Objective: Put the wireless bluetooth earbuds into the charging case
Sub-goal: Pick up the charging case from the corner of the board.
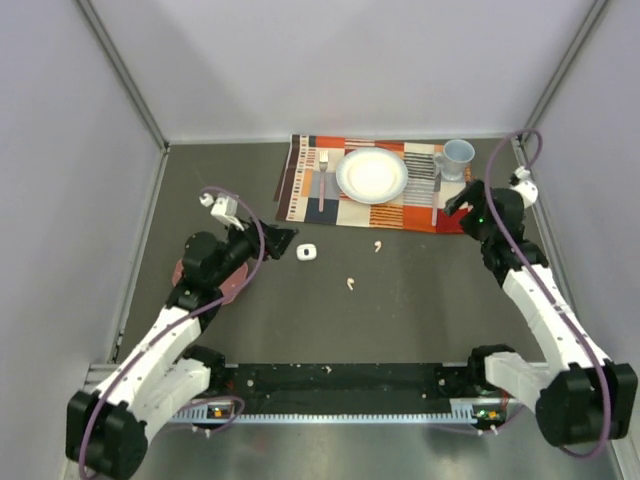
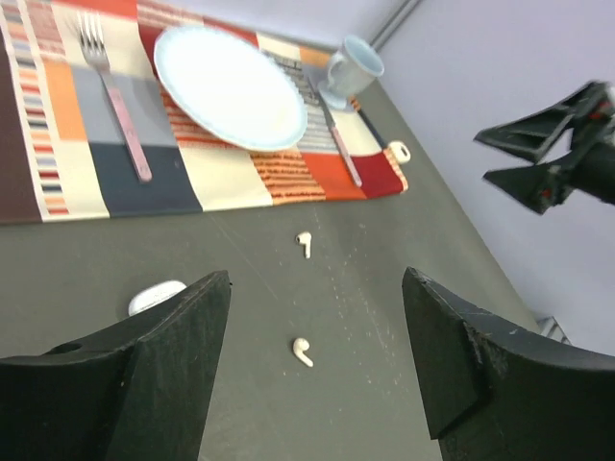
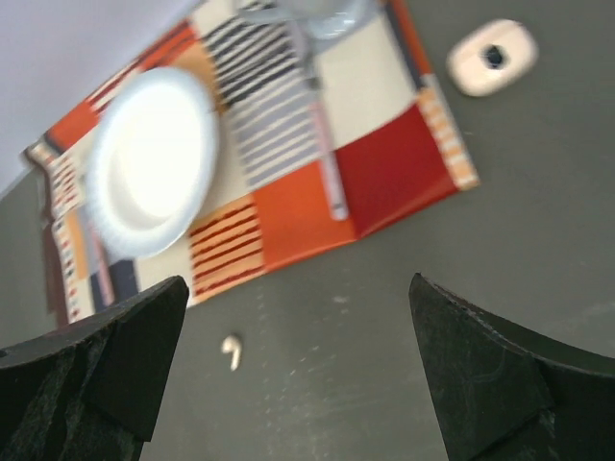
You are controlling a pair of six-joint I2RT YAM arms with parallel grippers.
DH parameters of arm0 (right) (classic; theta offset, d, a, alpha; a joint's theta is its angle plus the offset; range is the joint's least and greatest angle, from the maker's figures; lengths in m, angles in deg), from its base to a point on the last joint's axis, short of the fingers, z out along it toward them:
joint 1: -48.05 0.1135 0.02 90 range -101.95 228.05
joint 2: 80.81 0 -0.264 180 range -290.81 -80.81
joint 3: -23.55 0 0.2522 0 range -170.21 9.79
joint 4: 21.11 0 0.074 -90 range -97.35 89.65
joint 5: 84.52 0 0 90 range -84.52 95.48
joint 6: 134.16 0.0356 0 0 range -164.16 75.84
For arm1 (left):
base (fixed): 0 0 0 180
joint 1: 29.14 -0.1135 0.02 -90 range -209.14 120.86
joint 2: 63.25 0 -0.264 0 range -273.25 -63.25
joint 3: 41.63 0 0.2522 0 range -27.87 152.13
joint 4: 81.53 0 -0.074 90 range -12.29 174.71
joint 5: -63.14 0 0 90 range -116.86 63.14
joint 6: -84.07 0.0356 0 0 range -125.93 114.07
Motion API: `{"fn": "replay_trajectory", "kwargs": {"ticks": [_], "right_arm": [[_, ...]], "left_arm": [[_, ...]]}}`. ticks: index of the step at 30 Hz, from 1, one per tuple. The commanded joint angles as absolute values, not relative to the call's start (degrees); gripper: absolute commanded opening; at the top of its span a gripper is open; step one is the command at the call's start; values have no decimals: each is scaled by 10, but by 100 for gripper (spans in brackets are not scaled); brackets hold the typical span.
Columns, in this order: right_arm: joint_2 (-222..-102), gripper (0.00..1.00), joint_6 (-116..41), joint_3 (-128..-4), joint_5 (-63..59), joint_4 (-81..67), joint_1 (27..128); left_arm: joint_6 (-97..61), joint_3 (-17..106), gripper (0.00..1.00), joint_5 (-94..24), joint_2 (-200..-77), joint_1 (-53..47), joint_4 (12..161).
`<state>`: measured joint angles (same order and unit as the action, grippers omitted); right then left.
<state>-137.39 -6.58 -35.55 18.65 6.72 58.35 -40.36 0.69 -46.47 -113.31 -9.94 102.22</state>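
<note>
1. Table (image 1: 420,320): dark and flat. Every task item lies on it, in the middle band of the top view.
2. Mat (image 1: 300,190): upper centre of the top view, carrying the plate (image 1: 372,175), fork (image 1: 322,180), knife (image 1: 436,190) and mug (image 1: 457,158). None of these belongs to the job, so route around them.
3. Left gripper (image 1: 280,240): left of centre, jaws spread wide, holding nothing.
4. Right gripper (image 1: 462,203): at the mat's right end, jaws likewise spread and empty.
5. Case (image 1: 307,253): white, centre of the top view, just beside the left gripper's tip. In the left wrist view it is half hidden at lower left.
6. Second case (image 3: 492,56): upper right of the right wrist view, near the mat's corner. Whether either lid is up cannot be told.
7. Earbuds: two are visible on bare table below the mat, the upper earbud (image 1: 378,245) and the lower earbud (image 1: 350,284). Neither is in a case.
8. Likely step: approach for a first pick.
   - Centre the jaws over one earbud.
   - Descend straight and close across the stem, not the rounded head, which may squirt free.
   - Keep the other arm clear of the path.
</note>
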Motion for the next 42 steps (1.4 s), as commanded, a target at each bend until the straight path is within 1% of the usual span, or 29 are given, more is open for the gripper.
{"fn": "replay_trajectory", "kwargs": {"ticks": [1,2,3,4,5,7,10,14,18,21,24,30,38,42], "right_arm": [[-1447,99,-10,-376,139,93,483],[-1469,99,-4,-402,140,104,455],[-1488,99,7,-416,145,121,445],[-1533,99,14,-431,158,131,435],[-1553,99,24,-465,165,142,419],[-1615,99,32,-498,181,160,412],[-1675,99,62,-562,155,186,387],[-1761,99,119,-642,173,216,368],[-1809,99,153,-684,201,234,363],[-1841,98,166,-710,203,240,362],[-1873,93,181,-742,206,274,357],[-1894,94,225,-769,225,299,355],[-1946,93,257,-794,152,311,333],[-1966,93,269,-804,141,311,330]], "left_arm": [[-375,-17,79,-421,-1069,-100,1002],[-375,-24,81,-418,-1052,-101,1008],[-374,-29,82,-410,-1046,-100,1009],[-373,-33,82,-409,-1040,-101,1004],[-368,-34,83,-407,-1034,-101,1002],[-362,-32,84,-404,-1032,-101,994],[-350,-25,84,-410,-1034,-101,976],[-338,-17,86,-403,-1028,-102,960],[-321,-15,90,-382,-1010,-103,944],[-307,-14,91,-366,-998,-104,937],[-296,-8,93,-352,-994,-104,924],[-290,-1,94,-342,-1003,-106,923],[-291,10,94,-342,-1029,-108,915],[-290,22,94,-322,-1037,-109,893]]}}
